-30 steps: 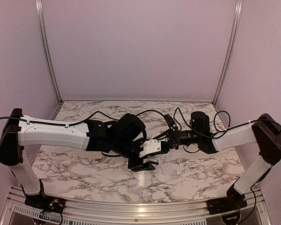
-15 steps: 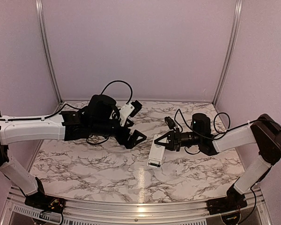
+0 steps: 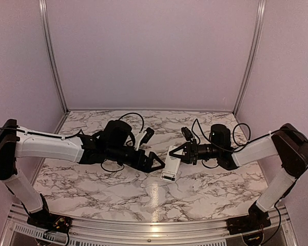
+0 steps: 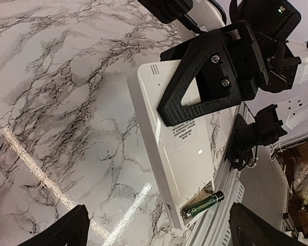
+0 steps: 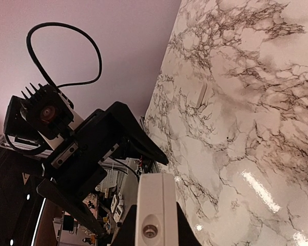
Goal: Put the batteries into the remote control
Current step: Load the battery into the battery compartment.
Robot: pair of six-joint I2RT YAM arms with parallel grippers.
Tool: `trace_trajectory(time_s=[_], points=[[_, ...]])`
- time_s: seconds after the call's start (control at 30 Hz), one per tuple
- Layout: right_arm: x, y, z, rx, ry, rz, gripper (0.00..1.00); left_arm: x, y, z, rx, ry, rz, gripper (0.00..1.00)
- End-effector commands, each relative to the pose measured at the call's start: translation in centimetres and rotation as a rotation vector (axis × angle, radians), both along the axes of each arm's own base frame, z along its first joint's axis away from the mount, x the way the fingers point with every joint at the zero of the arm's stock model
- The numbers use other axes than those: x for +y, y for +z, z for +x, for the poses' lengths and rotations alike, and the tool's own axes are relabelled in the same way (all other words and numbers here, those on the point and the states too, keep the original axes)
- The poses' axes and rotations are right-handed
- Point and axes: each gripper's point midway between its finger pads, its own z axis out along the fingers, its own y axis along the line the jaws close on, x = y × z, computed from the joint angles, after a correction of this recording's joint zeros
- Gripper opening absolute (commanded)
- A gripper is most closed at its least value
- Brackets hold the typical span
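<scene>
The remote (image 3: 170,166) was back side up, just right of the table's centre. Its long axis ran from 1 to 7 o'clock, and the battery bay at the 7 o'clock end stood open. One battery (image 4: 203,204) lay in that bay; whether it was fully seated I could not tell, and a second one I could not find. The remote looked light, stiff and smooth, so it would likely slide on the marble table (image 3: 92,189) and was best gripped on its flat faces, away from the bay. The battery was small, round and hard; it would roll, so it was best taken across its middle. The right gripper (image 3: 177,155) was clamped on the remote's 1 o'clock end. The left gripper (image 4: 159,229), at 9 o'clock of the remote, had its fingers wide apart and held nothing.
</scene>
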Motion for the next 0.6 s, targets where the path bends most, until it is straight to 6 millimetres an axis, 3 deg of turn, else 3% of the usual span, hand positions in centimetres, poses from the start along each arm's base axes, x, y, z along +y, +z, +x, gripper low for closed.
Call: trace_trajectory(time_s=[0.0, 0.27, 0.57], points=[[0.0, 0.6, 0.7, -0.018, -0.017, 0.023, 0.0, -2.4, -0.7, -1.3, 0.081, -0.05, -0.046, 0.99], [0.0, 0.3, 0.7, -0.017, -0.019, 0.015, 0.0, -3.9, -0.6, -3.0, 0.092, -0.104, -0.062, 0.84], [0.0, -0.2, 0.8, -0.009, -0.024, 0.002, 0.0, -4.8, -0.2, -3.9, 0.08, -0.127, -0.069, 0.86]])
